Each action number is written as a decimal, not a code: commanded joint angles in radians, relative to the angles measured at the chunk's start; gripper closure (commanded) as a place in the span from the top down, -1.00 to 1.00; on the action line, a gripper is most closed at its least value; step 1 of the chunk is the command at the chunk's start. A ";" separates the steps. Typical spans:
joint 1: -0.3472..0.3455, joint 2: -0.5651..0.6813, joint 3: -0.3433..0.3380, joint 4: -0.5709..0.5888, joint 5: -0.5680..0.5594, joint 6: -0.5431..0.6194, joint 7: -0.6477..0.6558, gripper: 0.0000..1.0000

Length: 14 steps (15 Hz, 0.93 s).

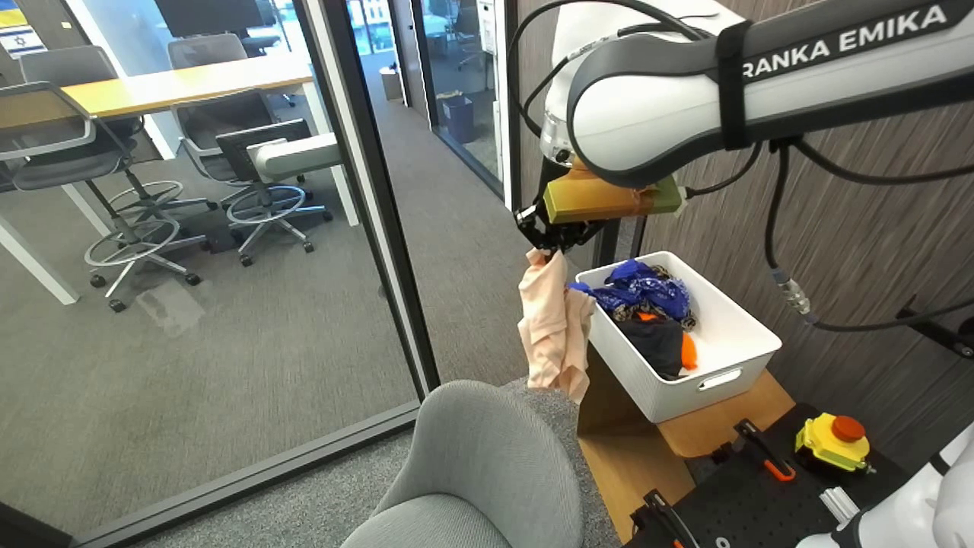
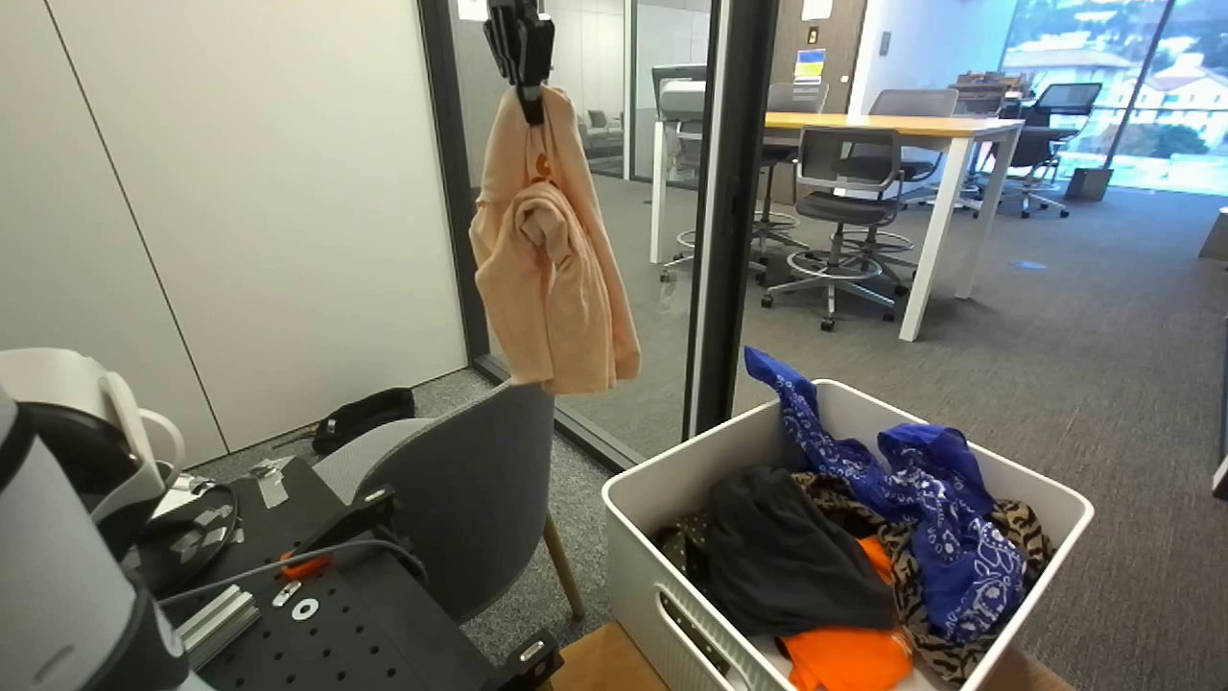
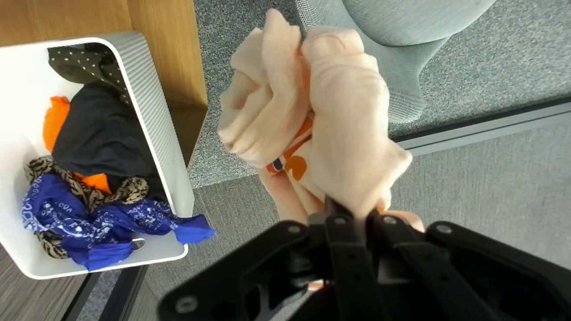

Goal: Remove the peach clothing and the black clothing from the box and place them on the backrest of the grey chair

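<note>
Arm point(image 1: 654, 114): enters at 2 o'clock in an exterior view (12 = top edge, taken from frame centre).

Grey chair point(image 1: 494, 457): at 6 o'clock in an exterior view, backrest upright.

White box point(image 1: 681, 402): between 3 and 4 o'clock in an exterior view, mouth up, standing on a wooden surface point(image 1: 727, 426).

Peach clothing point(image 2: 566, 245): outside the box, hanging in the air. From it, the chair lies between 6 and 7 o'clock in both exterior views. Hem and backrest apart; a gap shows in an exterior view. Orange print visible on the fabric.

Blue cloth point(image 2: 950, 528): in the box, white-patterned, one end out over the rim.

Black clothing point(image 2: 787, 557): in the box, crumpled. Wrist view: blue cloth at about 6 o'clock from it.

Brown patterned cloth point(image 2: 1025, 528): in the box, partly hidden by the blue one.

Gripper point(image 2: 531, 106): at 12 o'clock from the peach clothing in both exterior views, clamped on its top end.

Orange cloth point(image 2: 844, 657): in the box, partly covered by the black clothing.
</note>
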 commanded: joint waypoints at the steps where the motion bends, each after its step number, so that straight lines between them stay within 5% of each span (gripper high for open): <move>1: 0.002 0.021 -0.003 0.017 -0.007 -0.016 0.023 -0.94; 14: 0.061 0.193 -0.003 0.063 0.060 -0.087 0.022 -0.95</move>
